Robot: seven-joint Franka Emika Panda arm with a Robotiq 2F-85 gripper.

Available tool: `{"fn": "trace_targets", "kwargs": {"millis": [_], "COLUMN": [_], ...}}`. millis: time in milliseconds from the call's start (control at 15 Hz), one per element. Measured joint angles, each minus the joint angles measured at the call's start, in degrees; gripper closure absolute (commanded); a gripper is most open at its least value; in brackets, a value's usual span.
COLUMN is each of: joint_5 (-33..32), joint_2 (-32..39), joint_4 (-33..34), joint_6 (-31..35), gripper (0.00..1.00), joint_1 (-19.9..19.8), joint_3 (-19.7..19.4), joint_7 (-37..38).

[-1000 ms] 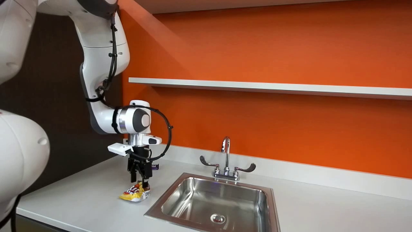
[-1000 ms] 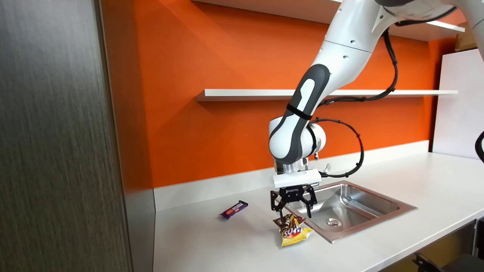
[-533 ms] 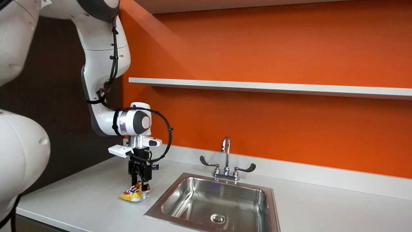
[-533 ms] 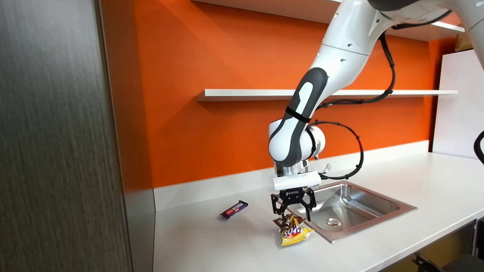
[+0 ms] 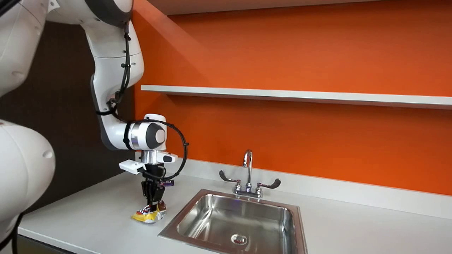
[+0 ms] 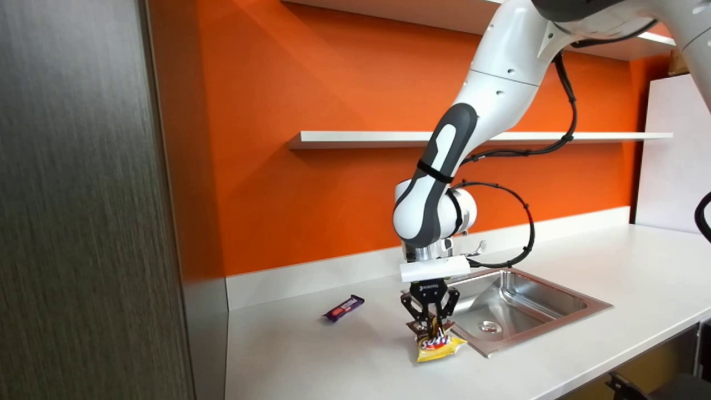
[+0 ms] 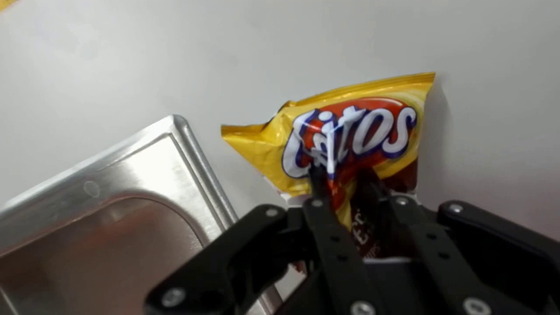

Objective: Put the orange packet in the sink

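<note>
The orange packet (image 5: 143,216), a snack bag that looks yellow and brown with a red logo, lies on the counter beside the sink (image 5: 187,211). Straight above it in both exterior views, my gripper (image 6: 435,332) points down, its fingertips sunk into the bag. In the wrist view, a fold of the packet (image 7: 367,127) bunches up between the two fingers of my gripper (image 7: 343,188), which is closing on it. Part of the bag's brown end is hidden under the fingers. The packet still rests on the counter.
A purple bar (image 6: 344,308) lies farther back on the counter. Behind the sink rises a faucet (image 5: 249,176) with two handles. A white shelf (image 5: 300,94) runs along the orange wall. A yellow patch (image 7: 5,3) in the wrist view's corner is too cropped to identify.
My gripper has come down slightly, and its fingers are closing from wide apart onto the packet. The bag has shifted a little and creased between them.
</note>
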Motion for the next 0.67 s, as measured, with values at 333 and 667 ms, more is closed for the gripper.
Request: {"fn": "trace_targets", "kwargs": {"millis": [333, 667], "joint_5": [0.8, 0.4], "joint_2": [0.2, -0.3], "joint_4": [0.4, 2.0], "joint_6": [0.0, -0.1], "gripper": [1.0, 1.0], "joint_1": [0.0, 0.2], "joint_3": [0.0, -1.1], "joint_7": [0.0, 0.0]}}
